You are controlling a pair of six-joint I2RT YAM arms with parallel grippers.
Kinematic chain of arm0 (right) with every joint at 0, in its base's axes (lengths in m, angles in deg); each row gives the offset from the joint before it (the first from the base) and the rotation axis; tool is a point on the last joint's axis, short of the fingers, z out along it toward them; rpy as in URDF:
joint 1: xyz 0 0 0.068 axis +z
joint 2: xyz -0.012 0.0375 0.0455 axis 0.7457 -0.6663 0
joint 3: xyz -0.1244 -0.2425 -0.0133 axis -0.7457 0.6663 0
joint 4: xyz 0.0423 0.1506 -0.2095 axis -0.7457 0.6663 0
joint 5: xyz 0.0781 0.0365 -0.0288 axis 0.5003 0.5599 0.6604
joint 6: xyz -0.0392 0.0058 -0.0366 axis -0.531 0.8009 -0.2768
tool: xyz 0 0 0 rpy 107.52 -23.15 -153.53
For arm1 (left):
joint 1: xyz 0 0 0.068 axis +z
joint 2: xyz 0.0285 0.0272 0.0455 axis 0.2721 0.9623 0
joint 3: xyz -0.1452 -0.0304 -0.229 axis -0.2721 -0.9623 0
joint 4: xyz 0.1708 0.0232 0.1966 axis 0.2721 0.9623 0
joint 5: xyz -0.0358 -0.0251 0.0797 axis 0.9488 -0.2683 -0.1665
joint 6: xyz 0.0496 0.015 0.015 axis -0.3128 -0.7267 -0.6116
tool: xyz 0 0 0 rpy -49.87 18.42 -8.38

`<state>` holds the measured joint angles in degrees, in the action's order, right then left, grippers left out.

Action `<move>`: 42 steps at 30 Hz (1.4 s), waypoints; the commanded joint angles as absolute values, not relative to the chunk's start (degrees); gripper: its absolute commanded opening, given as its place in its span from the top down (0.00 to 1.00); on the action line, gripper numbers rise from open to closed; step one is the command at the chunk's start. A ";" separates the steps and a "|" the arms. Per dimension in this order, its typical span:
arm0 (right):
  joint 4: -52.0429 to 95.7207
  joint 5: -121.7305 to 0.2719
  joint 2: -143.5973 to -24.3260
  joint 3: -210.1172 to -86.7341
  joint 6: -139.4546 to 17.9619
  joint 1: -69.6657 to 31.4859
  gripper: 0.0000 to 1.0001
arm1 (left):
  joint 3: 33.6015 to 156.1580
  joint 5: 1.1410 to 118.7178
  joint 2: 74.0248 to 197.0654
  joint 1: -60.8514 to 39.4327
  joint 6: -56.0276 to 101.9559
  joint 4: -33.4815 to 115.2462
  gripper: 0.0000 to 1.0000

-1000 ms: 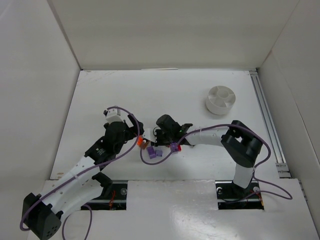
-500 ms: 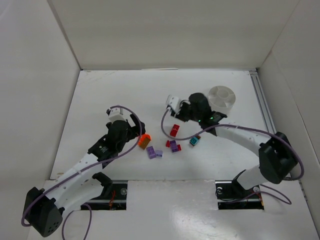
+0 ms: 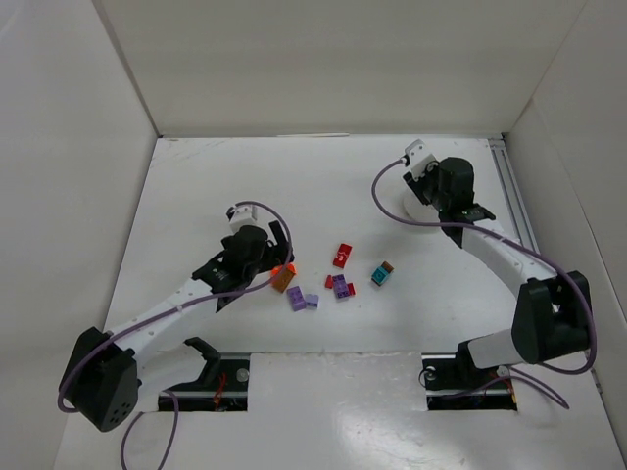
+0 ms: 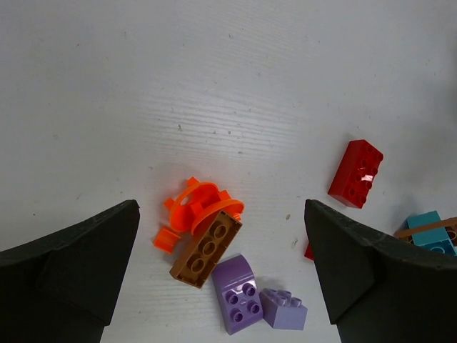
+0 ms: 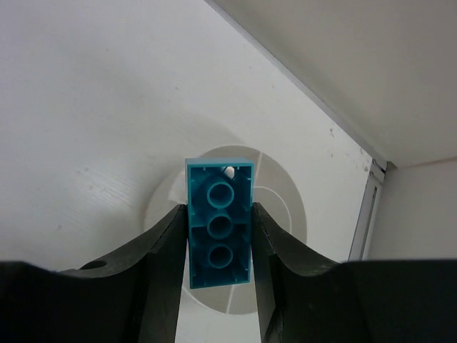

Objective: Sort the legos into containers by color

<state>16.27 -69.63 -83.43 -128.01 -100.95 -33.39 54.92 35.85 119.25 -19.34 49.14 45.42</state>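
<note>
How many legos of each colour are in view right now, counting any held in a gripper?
Red legos: 2
Orange legos: 1
Brown legos: 2
Purple legos: 3
Teal legos: 2, one in the right gripper
Total: 10

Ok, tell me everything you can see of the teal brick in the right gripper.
The teal brick is a glossy plastic rectangle, seen from its hollow underside: three round tubes in a row inside thin ribbed walls. The right gripper clamps its long sides between black fingers; nothing else touches it. It hangs over the middle of the round white dish. The top view hides it.
</note>
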 commanded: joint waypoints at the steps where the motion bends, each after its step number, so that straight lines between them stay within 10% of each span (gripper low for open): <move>1: 10.97 -66.71 -84.26 -126.68 -101.66 -36.52 0.83 | 58.30 36.38 120.34 -19.10 48.39 43.69 0.00; 12: 6.48 -58.70 -88.84 -125.53 -106.58 -40.04 0.80 | 61.56 38.92 125.62 -19.10 46.80 43.16 0.00; 42: 6.48 -55.10 -81.11 -121.66 -106.67 -39.35 0.29 | 60.51 40.51 124.04 -19.10 48.03 46.85 0.00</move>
